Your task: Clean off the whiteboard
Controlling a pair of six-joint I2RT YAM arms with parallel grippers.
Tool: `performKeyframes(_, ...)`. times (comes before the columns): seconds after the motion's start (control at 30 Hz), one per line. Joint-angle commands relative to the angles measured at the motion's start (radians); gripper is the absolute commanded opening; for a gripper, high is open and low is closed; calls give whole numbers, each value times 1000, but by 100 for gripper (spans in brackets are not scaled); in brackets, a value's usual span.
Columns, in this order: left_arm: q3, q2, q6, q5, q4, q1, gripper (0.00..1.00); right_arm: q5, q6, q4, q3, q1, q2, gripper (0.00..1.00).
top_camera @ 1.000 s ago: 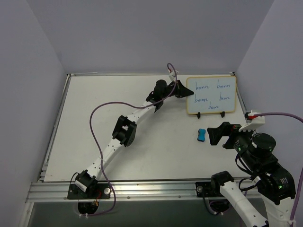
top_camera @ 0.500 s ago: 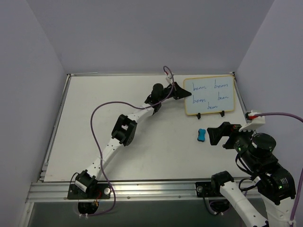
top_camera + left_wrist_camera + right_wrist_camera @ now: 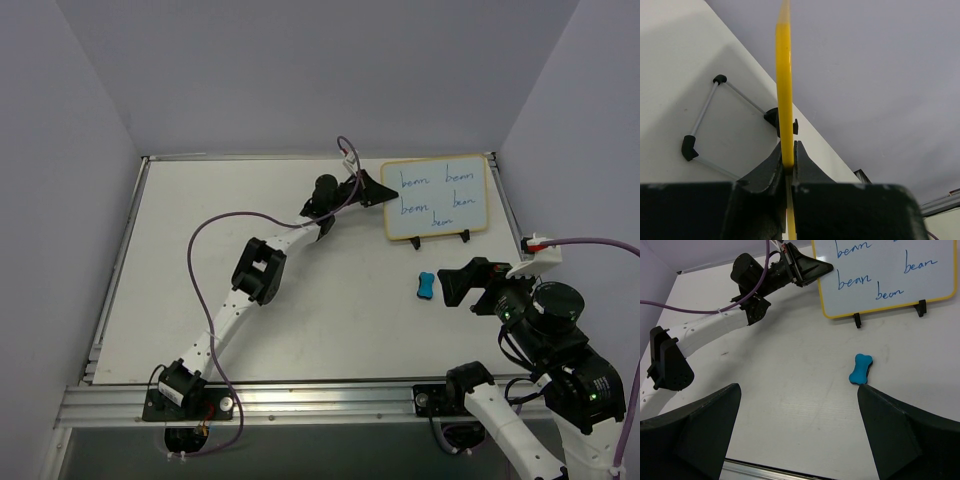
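Upright on black feet, a small whiteboard [image 3: 437,198] with a yellow frame and rounded corners carries the blue handwritten word "bean" five times across its face, its left edge pinched between the closed fingers of the left gripper [image 3: 384,194].

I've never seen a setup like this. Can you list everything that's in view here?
whiteboard: one, white with a yellow frame, standing at the far right of the table.
written words: five, blue, on the whiteboard.
wire stand: one, grey with black corners, behind the whiteboard.
eraser: one, blue, bone-shaped, lying on the table in front of the whiteboard.
table: one, white.
cables: two, purple, one on each arm.
left gripper: one, black, shut on the whiteboard's left edge.
right gripper: one, black, open, just right of the eraser.
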Motion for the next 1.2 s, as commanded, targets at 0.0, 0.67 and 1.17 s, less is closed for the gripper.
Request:
performKeyframes(0.0, 8, -128, 7, -15, 127, 12, 2, -17, 7, 8, 27, 2, -11, 98)
performKeyframes(0.67, 39, -153, -91, 115, 258, 35, 2, -28, 14, 18, 24, 1, -1, 97)
performKeyframes(1.17, -130, -348, -82, 106, 279, 75, 2, 30, 13, 17, 35, -1, 26, 97)
